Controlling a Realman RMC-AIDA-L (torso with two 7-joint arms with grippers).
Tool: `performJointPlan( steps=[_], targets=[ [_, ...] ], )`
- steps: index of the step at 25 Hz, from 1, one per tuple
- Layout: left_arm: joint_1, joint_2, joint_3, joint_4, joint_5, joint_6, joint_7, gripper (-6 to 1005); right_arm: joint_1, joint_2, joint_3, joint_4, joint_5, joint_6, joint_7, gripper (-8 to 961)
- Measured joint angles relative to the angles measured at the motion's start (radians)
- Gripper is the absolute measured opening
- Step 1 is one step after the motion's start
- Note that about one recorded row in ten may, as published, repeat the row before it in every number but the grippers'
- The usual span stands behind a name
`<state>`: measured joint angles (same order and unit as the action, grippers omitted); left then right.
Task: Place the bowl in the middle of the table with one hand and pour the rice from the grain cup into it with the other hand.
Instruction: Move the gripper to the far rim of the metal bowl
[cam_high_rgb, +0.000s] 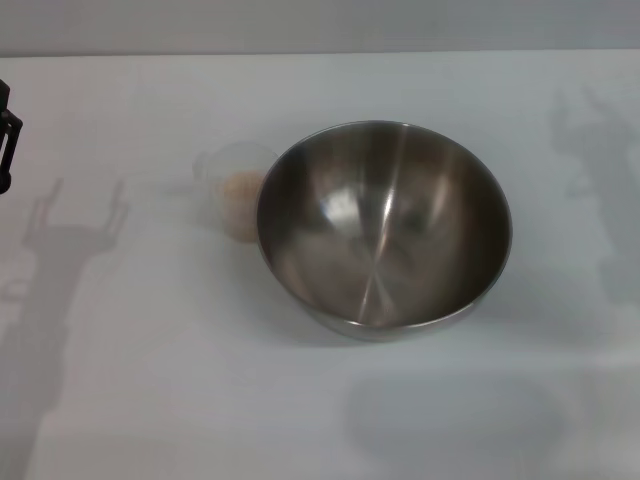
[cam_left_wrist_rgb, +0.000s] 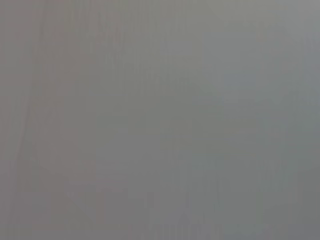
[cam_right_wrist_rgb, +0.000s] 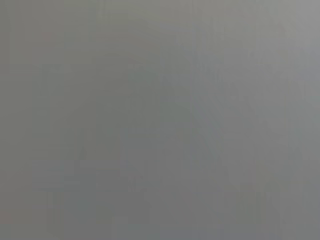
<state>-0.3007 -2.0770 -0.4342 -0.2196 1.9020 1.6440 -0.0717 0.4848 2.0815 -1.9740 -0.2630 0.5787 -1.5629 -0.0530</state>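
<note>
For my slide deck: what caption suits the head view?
Empty steel bowl on the white table, grain cup of rice at its left rim; left gripper at frame edge.

The large round stainless-steel mixing bowl (cam_high_rgb: 385, 230) sits near the middle of the flat white table (cam_high_rgb: 150, 380). The small translucent plastic grain cup (cam_high_rgb: 235, 190) stands touching its left side, with the pale rice grains (cam_high_rgb: 243, 190) inside.
</note>
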Motion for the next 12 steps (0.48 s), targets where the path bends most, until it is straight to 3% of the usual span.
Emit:
performJointPlan(
  steps=[12],
  targets=[
    [0.001,0.003,0.0,-0.013,0.001,0.005,0.0,743,-0.033,0.005,0.02,0.012,0.001,-0.027,0.023,333]
  ],
)
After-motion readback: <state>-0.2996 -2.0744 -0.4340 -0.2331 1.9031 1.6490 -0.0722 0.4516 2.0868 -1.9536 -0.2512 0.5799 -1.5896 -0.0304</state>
